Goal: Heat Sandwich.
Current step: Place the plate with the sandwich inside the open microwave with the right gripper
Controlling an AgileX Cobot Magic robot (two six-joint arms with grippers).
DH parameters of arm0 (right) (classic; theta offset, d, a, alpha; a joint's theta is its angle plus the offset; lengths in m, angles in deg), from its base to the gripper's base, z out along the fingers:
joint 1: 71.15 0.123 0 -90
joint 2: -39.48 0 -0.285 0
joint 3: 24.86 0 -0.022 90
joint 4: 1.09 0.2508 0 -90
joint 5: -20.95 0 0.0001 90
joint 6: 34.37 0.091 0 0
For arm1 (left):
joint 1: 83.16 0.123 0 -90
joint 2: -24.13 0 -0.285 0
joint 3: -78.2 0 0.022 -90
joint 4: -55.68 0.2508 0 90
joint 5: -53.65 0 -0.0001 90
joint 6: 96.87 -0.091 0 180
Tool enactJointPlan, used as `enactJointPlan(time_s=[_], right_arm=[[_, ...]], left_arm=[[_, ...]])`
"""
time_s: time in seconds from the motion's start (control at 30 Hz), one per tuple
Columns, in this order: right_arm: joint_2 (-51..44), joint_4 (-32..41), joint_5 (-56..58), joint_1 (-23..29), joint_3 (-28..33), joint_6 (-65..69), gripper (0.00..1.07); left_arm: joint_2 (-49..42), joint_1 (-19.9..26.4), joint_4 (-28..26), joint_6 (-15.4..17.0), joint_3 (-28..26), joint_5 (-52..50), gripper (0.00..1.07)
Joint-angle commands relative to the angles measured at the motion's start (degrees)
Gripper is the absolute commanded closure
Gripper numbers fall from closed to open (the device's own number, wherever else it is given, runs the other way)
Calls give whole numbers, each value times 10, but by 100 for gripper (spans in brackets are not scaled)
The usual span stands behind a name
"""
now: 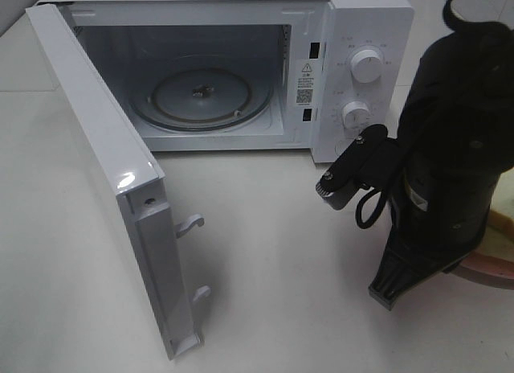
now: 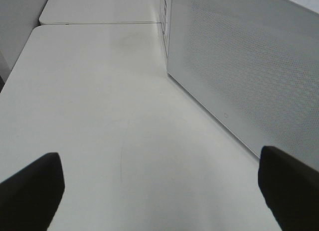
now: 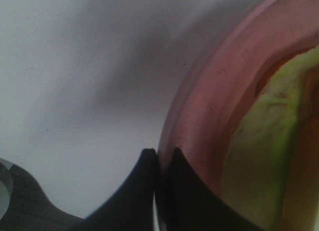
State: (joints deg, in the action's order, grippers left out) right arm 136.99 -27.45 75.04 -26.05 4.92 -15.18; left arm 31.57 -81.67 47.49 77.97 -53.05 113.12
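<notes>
Right hand (image 3: 159, 159) is pinched almost closed on the rim of the pink plate (image 3: 209, 101), a thin edge grip. The sandwich (image 3: 264, 156) is on that plate, in front of the microwave (image 1: 369, 19) and off to its knob side, mostly hidden by the arm in the high view. Can't tell whether the plate is resting on the tabletop (image 1: 273, 244) or already off it.

Left hand (image 2: 159, 191) is wide and empty, low over the tabletop just beside a perforated white panel of the microwave.

Risks as I see them:
- One-sided rim grip: the plate's weight sits outboard of the pinch, so it may droop or rotate in the fingers. If it tilts, the sandwich slides, since nothing retains it.
- Smooth rim and small contact area, so any jerk could make the plate slip out.
- The route runs past the knobs (image 1: 367, 66) and the front frame, and a low or skewed approach would clip the cavity lip.
- The door (image 1: 96, 148) is open, with latch hooks (image 1: 191, 223) sticking out. It's on the side of the microwave away from the plate, so lower risk, but the left hand could nudge it.
- The plate could land off-centre on the turntable (image 1: 201, 96) and rub the wall.
</notes>
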Motion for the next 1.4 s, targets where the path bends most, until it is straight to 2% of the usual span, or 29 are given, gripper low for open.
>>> enactJointPlan(time_s=[0.03,0.93,1.1,1.4], right_arm=[[-19,-11,24,15,1,-11,104],[-81,4,40,167,1,-72,104],[-81,4,39,186,1,-95,103],[-81,0,29,190,1,-170,103]], left_arm=[[-14,1,-1,3,2,-2,7],[-14,1,-1,3,2,-2,7],[-14,1,-1,3,2,-2,7],[-14,1,-1,3,2,-2,7]])
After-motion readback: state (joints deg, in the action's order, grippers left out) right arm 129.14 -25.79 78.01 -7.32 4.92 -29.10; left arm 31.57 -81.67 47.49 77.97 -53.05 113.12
